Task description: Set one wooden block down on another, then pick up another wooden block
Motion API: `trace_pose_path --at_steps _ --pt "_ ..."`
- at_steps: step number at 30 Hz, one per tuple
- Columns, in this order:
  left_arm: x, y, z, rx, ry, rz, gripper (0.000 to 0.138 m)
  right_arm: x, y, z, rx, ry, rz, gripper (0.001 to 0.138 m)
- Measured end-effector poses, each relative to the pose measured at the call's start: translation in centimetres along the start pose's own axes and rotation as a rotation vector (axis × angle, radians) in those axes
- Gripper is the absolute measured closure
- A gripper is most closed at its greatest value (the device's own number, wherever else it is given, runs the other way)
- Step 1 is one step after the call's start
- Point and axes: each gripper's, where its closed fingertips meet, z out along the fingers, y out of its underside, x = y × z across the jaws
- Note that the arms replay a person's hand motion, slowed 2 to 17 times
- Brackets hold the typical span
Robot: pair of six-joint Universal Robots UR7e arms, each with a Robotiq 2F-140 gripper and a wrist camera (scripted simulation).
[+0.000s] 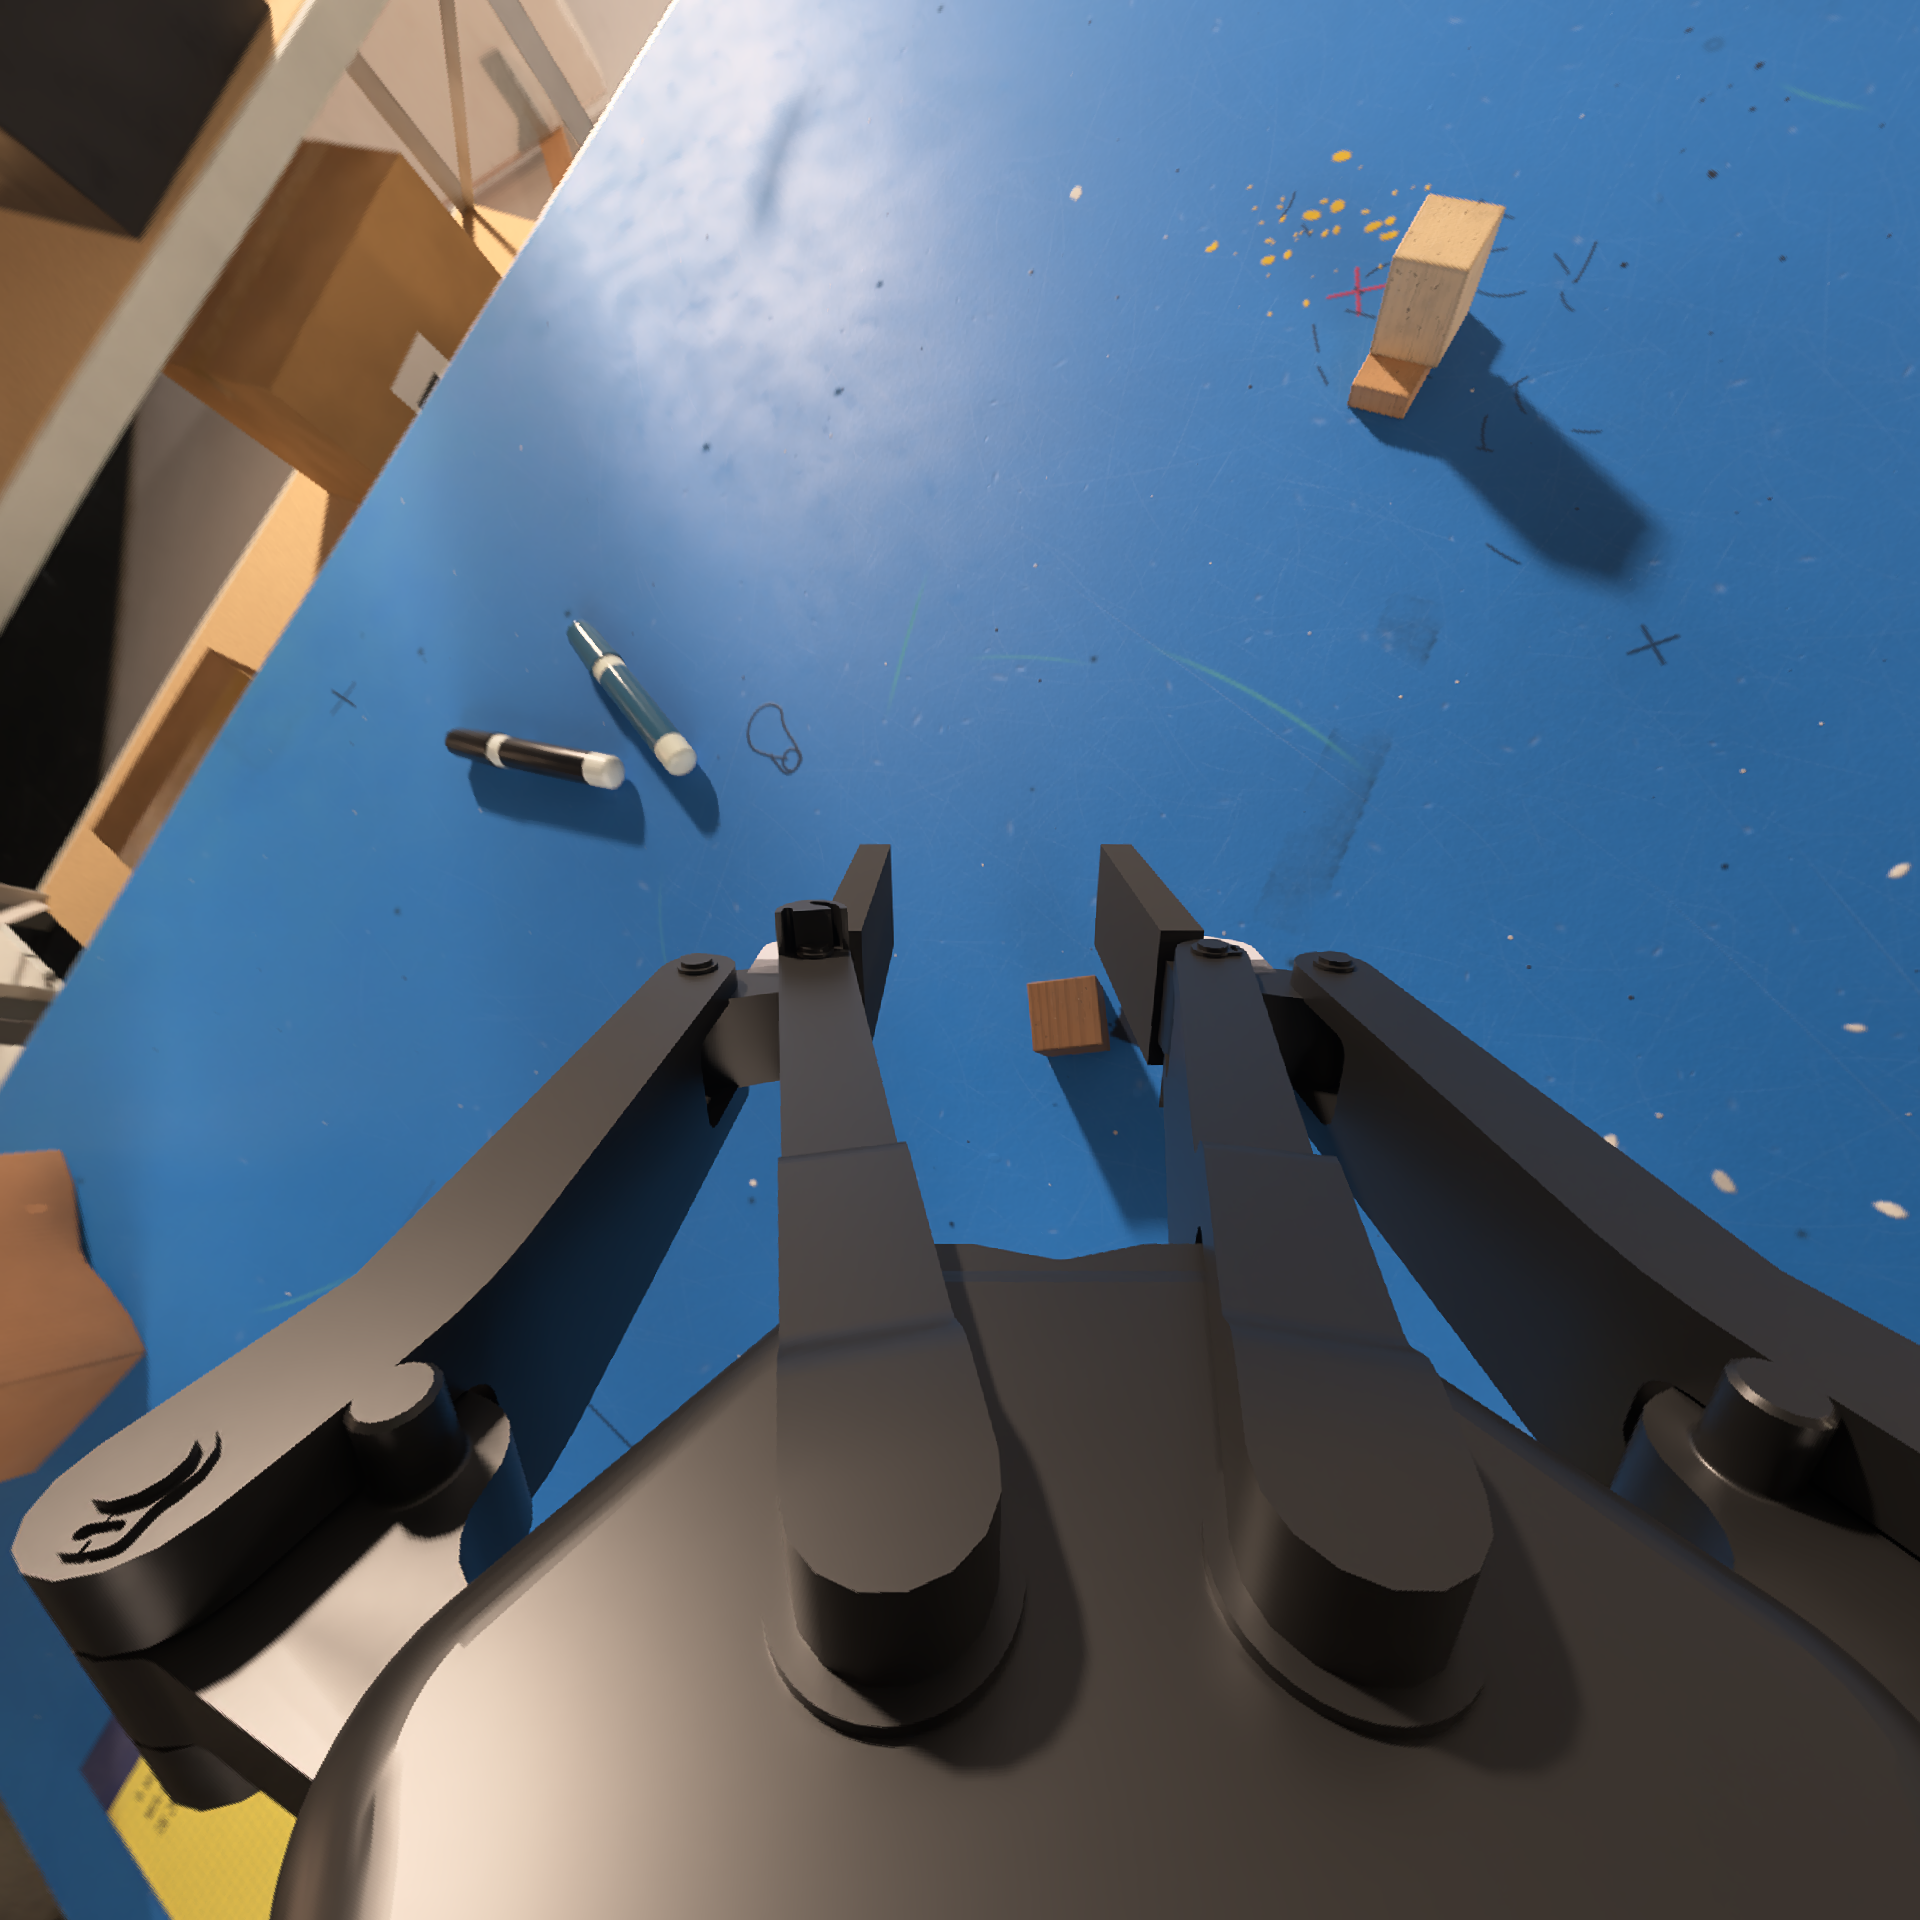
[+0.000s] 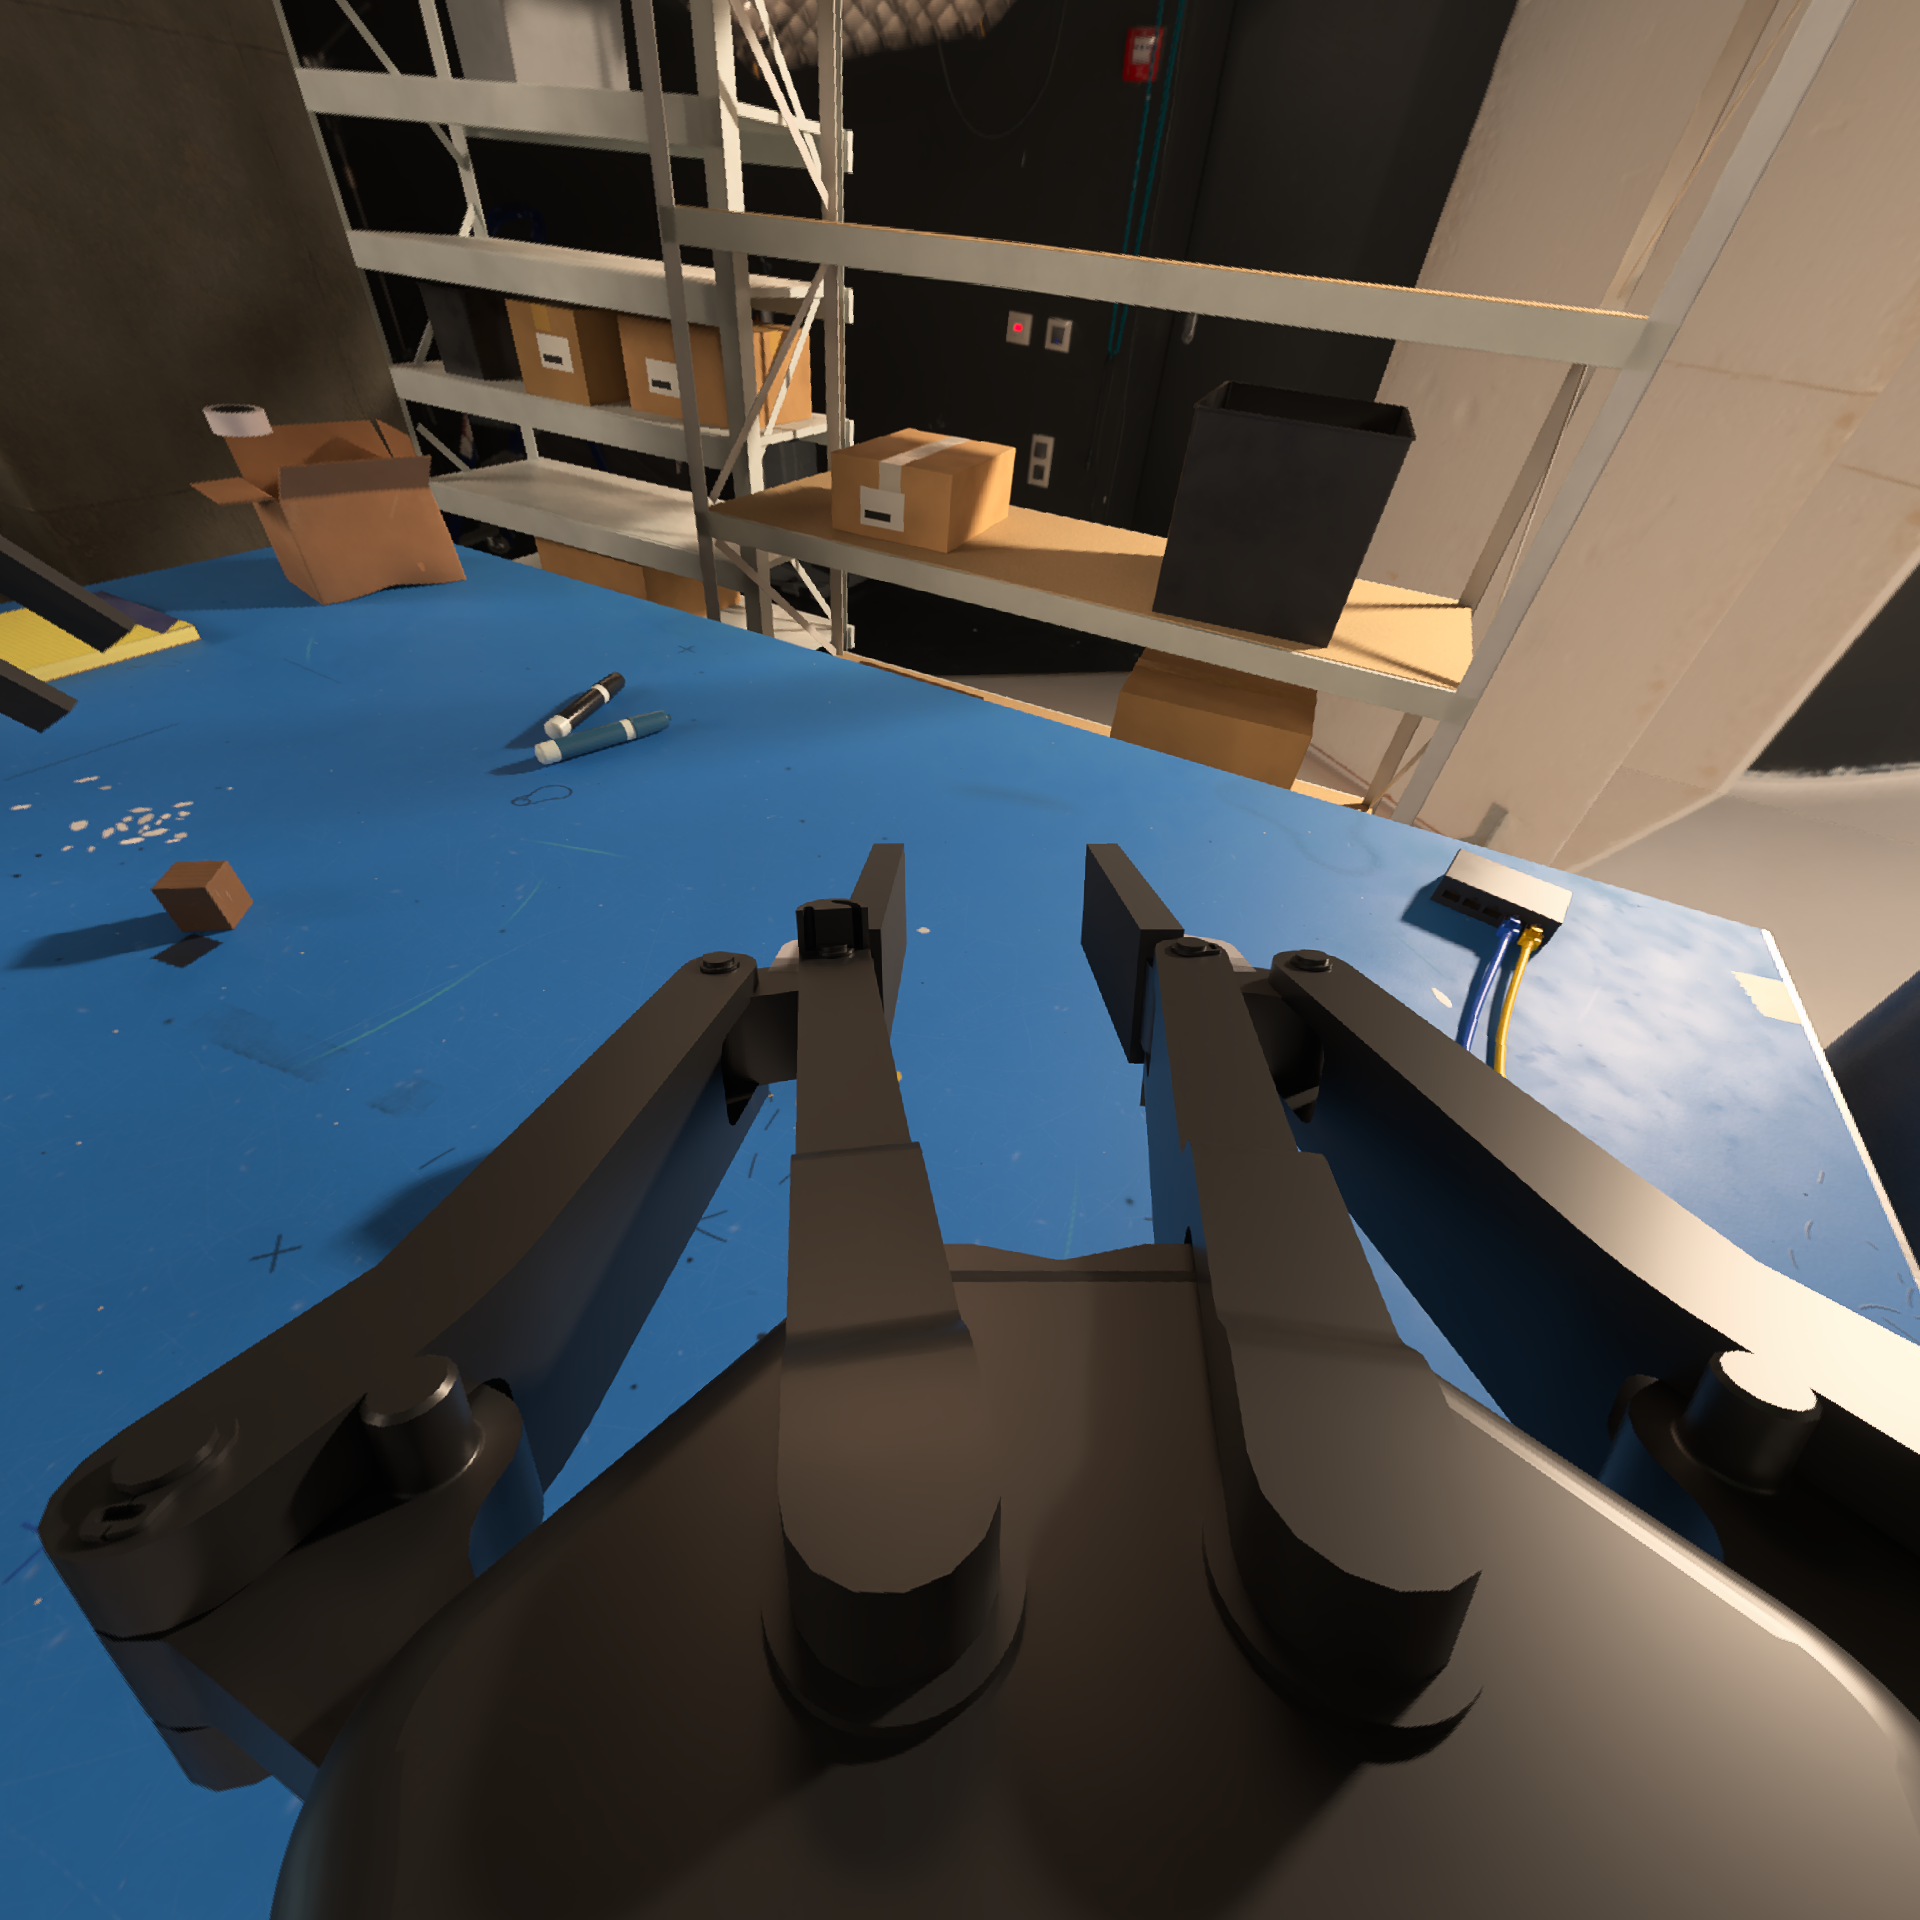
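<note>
In the left wrist view, a tall pale wooden block [image 1: 1439, 275] stands on a flat orange-brown wooden block [image 1: 1382, 390] at the far right of the blue table [image 1: 1039, 468]. A small brown wooden cube [image 1: 1065, 1016] sits below my left gripper [image 1: 995, 914], close beside the right finger [image 1: 1138, 935]. The jaws are open and hold nothing. My right gripper [image 2: 992, 904] is open and empty above the table. The cube [image 2: 203, 894] shows far to its left, tilted, with a shadow under it. The stack is hidden in the right wrist view.
Two markers [image 1: 535, 756] [image 1: 632, 694] lie left of the left gripper. An open cardboard box [image 2: 343, 509] and a yellow pad [image 2: 62, 639] are at the far left. A small box with blue and yellow cables [image 2: 1507, 894] sits near the right edge. Shelves stand beyond the table.
</note>
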Motion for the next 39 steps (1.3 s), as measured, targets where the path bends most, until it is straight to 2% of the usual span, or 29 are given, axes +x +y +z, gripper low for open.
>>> trace_pose_path --at_steps 6,12,24,32,39 --pt "-0.3 1.4 0.8 -0.028 0.043 -0.08 0.087 0.0 -0.2 -0.3 0.011 -0.005 0.011 0.093" --pt "0.0 2.4 1.8 -0.051 0.087 -0.119 0.09 0.0 -0.2 -0.5 0.013 -0.005 0.015 0.093" --pt "0.8 4.2 4.4 -0.136 0.171 -0.131 0.097 0.5 0.4 -0.7 0.0 0.009 0.031 0.093" --pt "1.1 5.2 6.2 -0.205 0.201 -0.146 0.097 0.9 0.9 -0.7 -0.007 0.013 0.051 0.093" --pt "1.8 5.4 7.5 -0.216 0.244 -0.155 0.098 1.1 1.1 -0.7 -0.008 0.01 0.066 0.093"
